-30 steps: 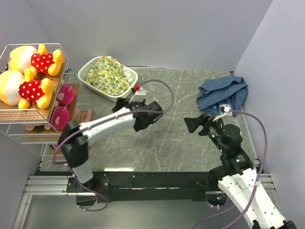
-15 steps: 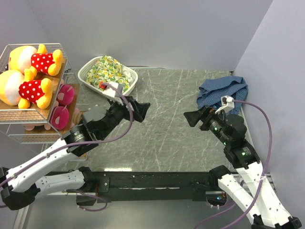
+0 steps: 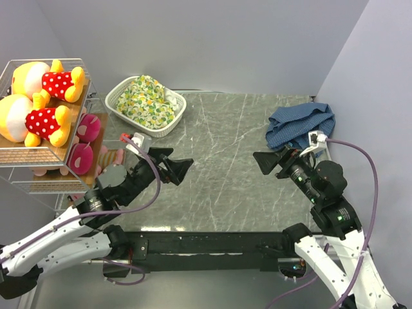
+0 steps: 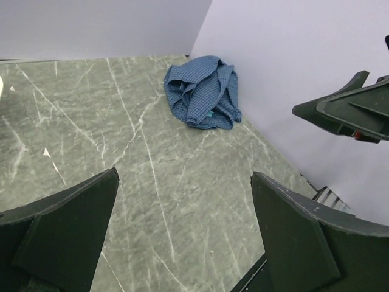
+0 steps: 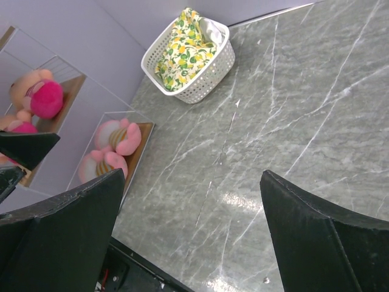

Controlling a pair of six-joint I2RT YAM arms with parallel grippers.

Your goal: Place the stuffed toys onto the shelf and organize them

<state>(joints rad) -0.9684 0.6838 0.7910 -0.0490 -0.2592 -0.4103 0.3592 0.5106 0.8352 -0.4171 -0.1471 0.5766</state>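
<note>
The shelf (image 3: pixel 29 156) stands at the far left. Two yellow-orange bears in red dotted shirts (image 3: pixel 45 80) (image 3: pixel 35 122) lie on its top board. Pink stuffed toys (image 3: pixel 85 127) (image 3: pixel 80 158) lie on the lower board; they also show in the right wrist view (image 5: pixel 120 136), with another pink-faced toy (image 5: pixel 41 97) behind. My left gripper (image 3: pixel 175 168) (image 4: pixel 183 176) is open and empty, above the table right of the shelf. My right gripper (image 3: pixel 265 161) (image 5: pixel 191 176) is open and empty, facing it across the table.
An oval white basket (image 3: pixel 123 96) (image 5: pixel 206 79) holding floral cloth (image 3: pixel 148 102) stands at the back left. A blue checked cloth (image 3: pixel 300 125) (image 4: pixel 203 91) lies crumpled at the back right by the wall. Grey marble tabletop (image 3: pixel 225 174) lies between the arms.
My left arm has lifted, its gripper ending higher and turned from pointing down to pointing across the table. My right gripper has risen a little.
</note>
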